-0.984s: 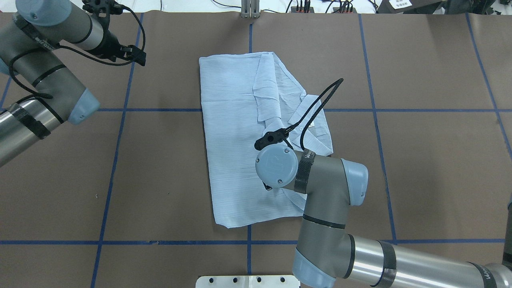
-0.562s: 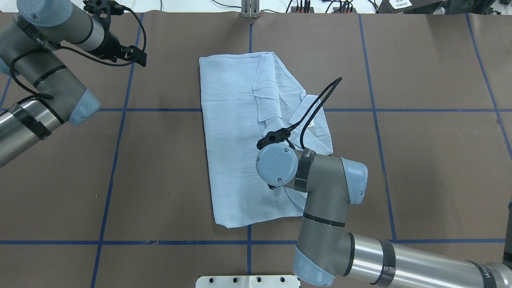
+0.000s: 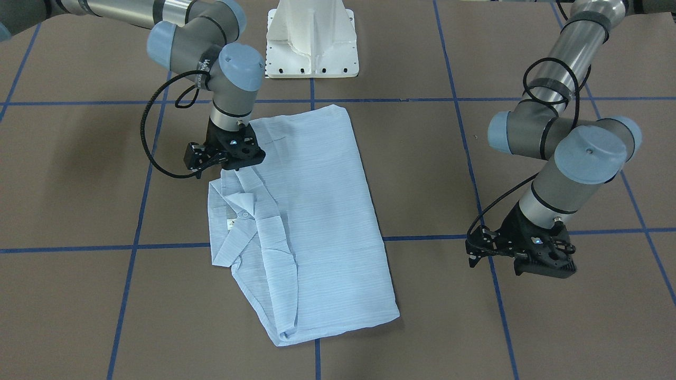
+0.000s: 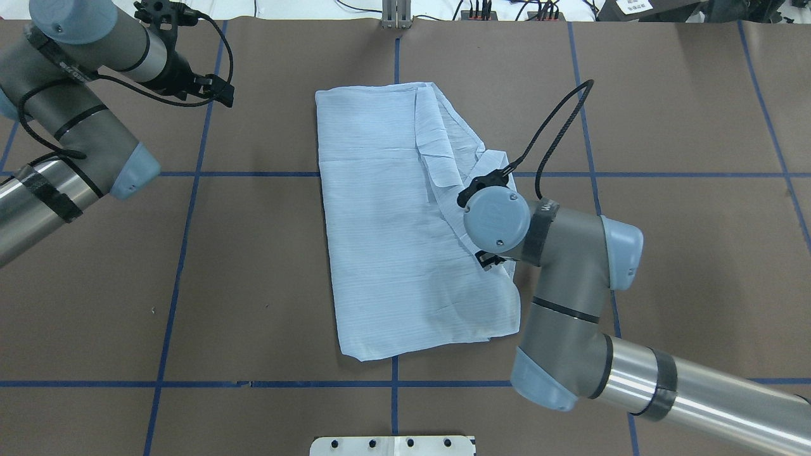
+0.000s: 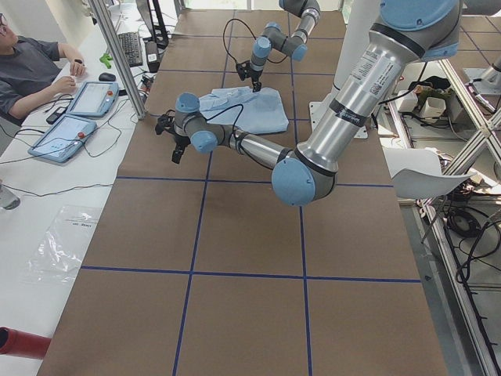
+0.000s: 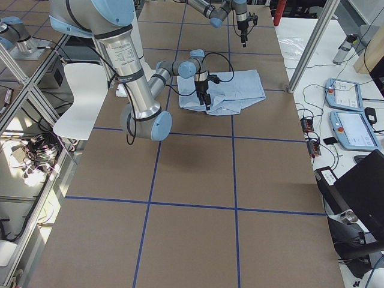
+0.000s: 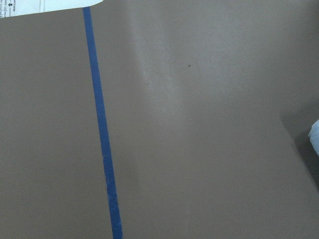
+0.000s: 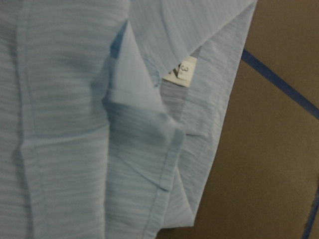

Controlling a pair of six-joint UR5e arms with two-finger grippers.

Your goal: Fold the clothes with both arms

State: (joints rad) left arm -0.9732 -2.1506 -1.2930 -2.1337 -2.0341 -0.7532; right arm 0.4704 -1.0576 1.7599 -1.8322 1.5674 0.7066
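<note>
- Exterior front-facing view: the right gripper [image 3: 234,164] points straight down at the shirt [image 3: 317,211], at the edge on the robot's right and just on the base side of the collar [image 3: 240,211]. Its black body hides the fingertips, so I cannot tell whether they are parted, closed or pinching cloth.
- That position suits taking up or smoothing the loose side layer, which is probably why the arm is working there.
- The right wrist camera shows only crinkled striped fabric, a turned-back flap, a small white label [image 8: 182,71] and brown table with blue tape. No finger shows in it.
- In the overhead view, the right arm's blue wrist cap [image 4: 496,220] sits directly over the gripper and covers any contact.
- The left gripper [image 3: 544,266] hangs low over bare table [image 3: 475,327], well apart from the shirt. It seems parked to keep the work area free.
- I cannot make out how its fingers are set. Its wrist camera shows only brown surface, a blue tape line [image 7: 102,149], a white printed item and a bit of pale cloth, with nothing held.
- The shirt lies mid-table in front of the base as a long panel, with the collar and a narrow overlapped strip on the robot's right.
- The sleeves are not visible and are presumably tucked under or inside the fold.
</note>
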